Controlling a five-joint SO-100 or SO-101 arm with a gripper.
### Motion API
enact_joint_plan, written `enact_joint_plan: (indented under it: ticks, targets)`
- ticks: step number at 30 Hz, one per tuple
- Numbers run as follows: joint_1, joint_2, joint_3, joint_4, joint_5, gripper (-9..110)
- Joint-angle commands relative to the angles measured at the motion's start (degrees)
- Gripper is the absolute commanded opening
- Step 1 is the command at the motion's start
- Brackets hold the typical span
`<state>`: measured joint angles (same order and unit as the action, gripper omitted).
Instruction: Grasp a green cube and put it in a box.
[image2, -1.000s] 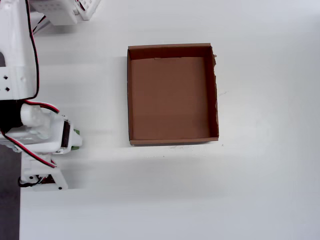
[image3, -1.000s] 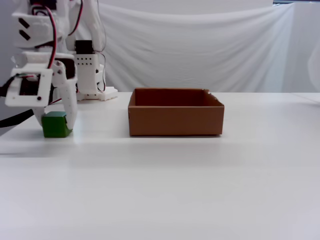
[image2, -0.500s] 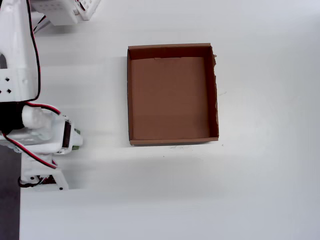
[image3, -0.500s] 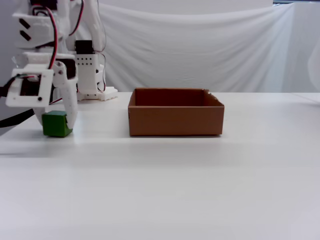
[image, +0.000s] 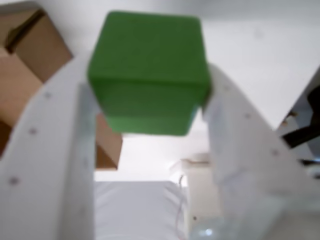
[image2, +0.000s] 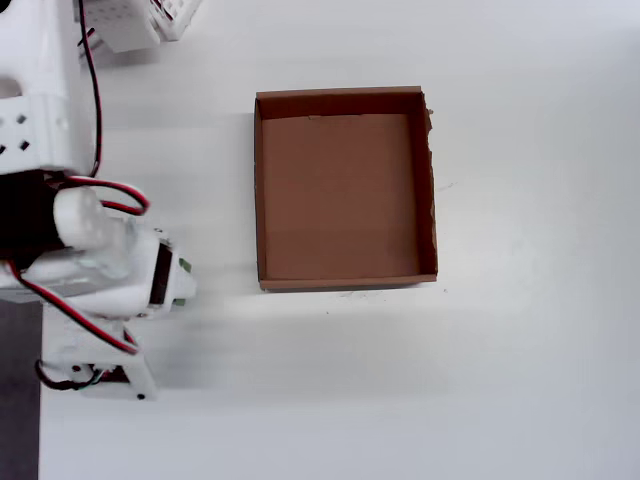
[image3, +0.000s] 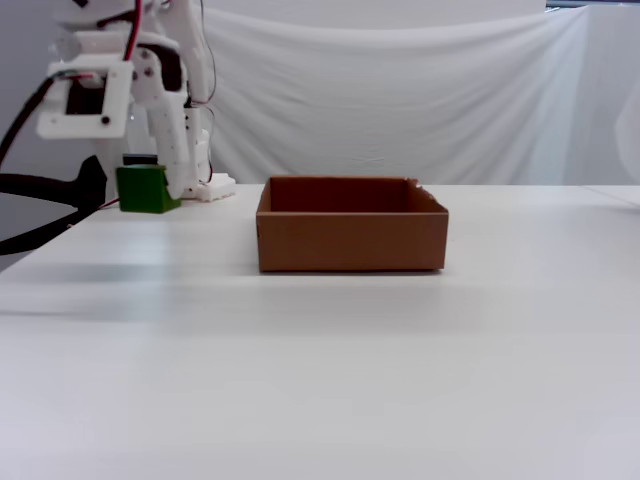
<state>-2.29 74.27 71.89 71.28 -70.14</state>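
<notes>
Overhead straight down; fixed low, table-level, side-on — both share box; wrist close-up.

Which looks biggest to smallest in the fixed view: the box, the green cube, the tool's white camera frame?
1. The box, clearly largest.
2. The white camera frame.
3. The green cube, held off the table in the tool.
Frame against cube is unsure: it looks only somewhat larger, and its nearness to the camera is unclear.

Overhead view: the arm hides nearly all of the green cube. Wrist view: the box is cut off at the left edge.
</notes>
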Motion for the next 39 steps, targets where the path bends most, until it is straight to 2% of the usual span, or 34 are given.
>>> enact_joint_plan:
  ticks: [1, 12, 22, 30, 39]
  targets:
    - [-4.4, 1.0, -4.7, 2.1, 4.2, 14]
    - [-19.1, 0.3, -7.6, 1.5, 20.3, 14]
    - [-31.3, -4.7, -7.8, -0.4, 27.8, 14]
    - [-35.9, -12.2, -8.4, -2.3, 29.8, 15]
    - [-38.4, -12.6, -4.8, -4.6, 29.4, 16]
